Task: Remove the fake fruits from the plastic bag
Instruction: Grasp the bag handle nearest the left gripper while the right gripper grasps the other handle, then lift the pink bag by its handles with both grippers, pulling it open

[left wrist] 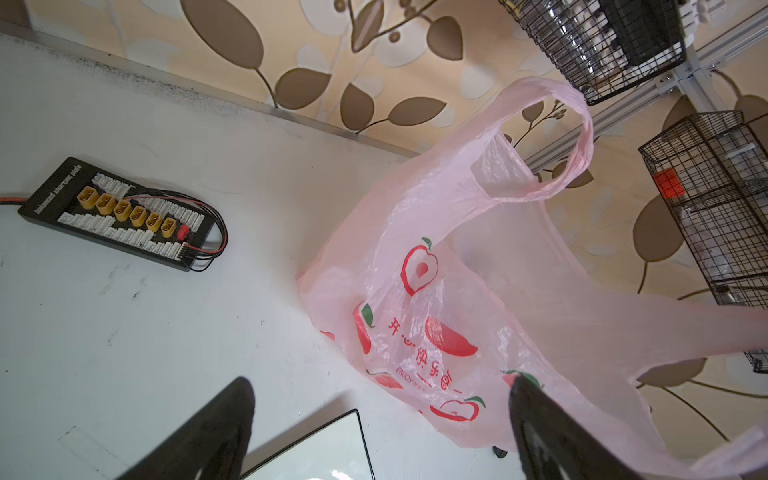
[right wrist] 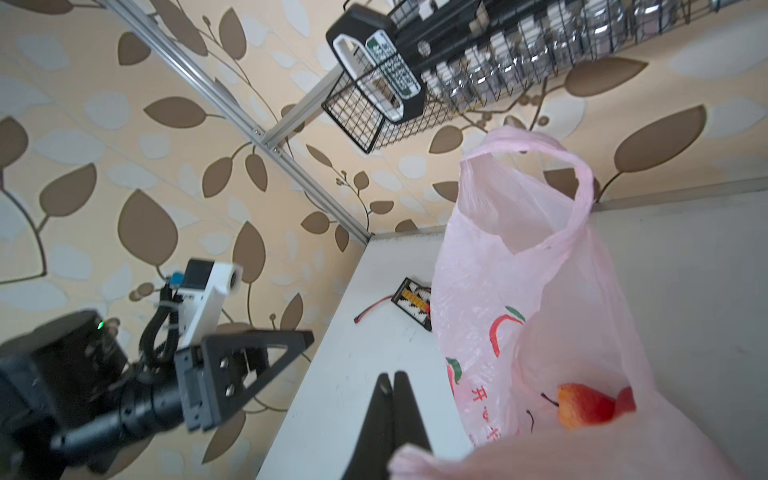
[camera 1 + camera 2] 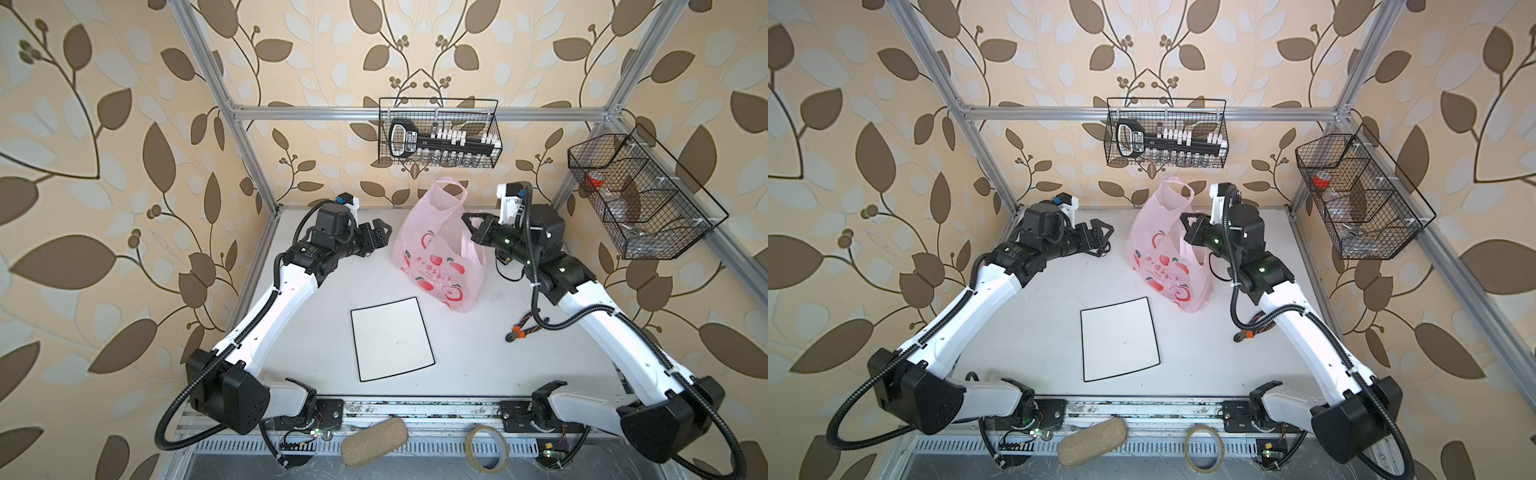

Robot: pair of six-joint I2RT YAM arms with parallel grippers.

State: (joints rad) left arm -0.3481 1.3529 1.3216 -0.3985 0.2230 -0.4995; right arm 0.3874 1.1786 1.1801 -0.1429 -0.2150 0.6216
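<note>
Progress: opening stage only. No fruit out on the bare white tabletop or on the white black-edged square mat. Whole emptying judged yet to do.

Item: thin translucent pink plastic bag with two loop handles, printed with red-pink peaches and small lettering. Standing slumped at the back middle of the table, between the two arms, behind the mat and apart from it. One loop handle upright against the leaf-patterned wallpaper, the second stretched sideways toward the right arm.

Contents: glossy fake fruits low inside the bag, seen from the right wrist. One red-yellow apple-like piece, a smaller red piece touching it, thin dark stems beside. Total count not readable, the rest hidden by film.

Claws: right gripper with fingers pressed together, seemingly pinching the stretched handle film. Also left gripper spread wide and empty, just beside the bag's flank, contact not discernible.
</note>
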